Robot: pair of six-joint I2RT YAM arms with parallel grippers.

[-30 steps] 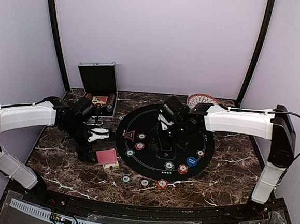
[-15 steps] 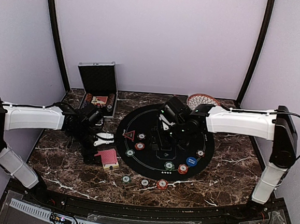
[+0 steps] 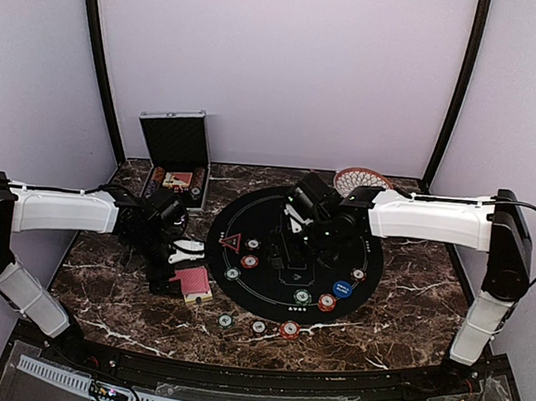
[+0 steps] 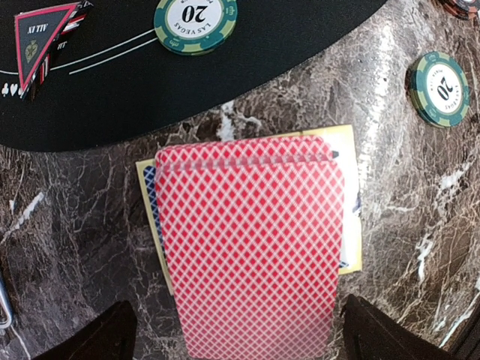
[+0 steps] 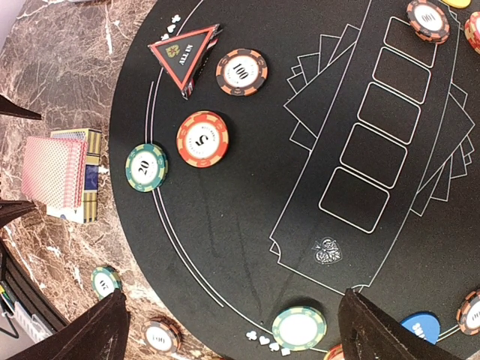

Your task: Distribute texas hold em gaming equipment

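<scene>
Left gripper (image 4: pixel 241 341): jaws wide, empty, directly over the red-backed card deck (image 4: pixel 251 247), which lies on the marble beside the black mat (image 4: pixel 112 97). Right gripper (image 5: pixel 229 330): wide, empty, above the mat. Poker chips (image 5: pixel 202 139) and triangle marker (image 5: pixel 182 52) laid out. Cards judged undealt.

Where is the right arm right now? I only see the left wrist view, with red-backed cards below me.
Observer: The right end effector hovers open over the black mat, above its printed card outlines.
Operator: Which chip lies nearest the triangle marker?
Observer: An orange 100 chip lies just beside the triangle marker, both on the mat.
Operator: What's at the far side of the table?
Observer: An open silver case stands at the far left corner.
</scene>
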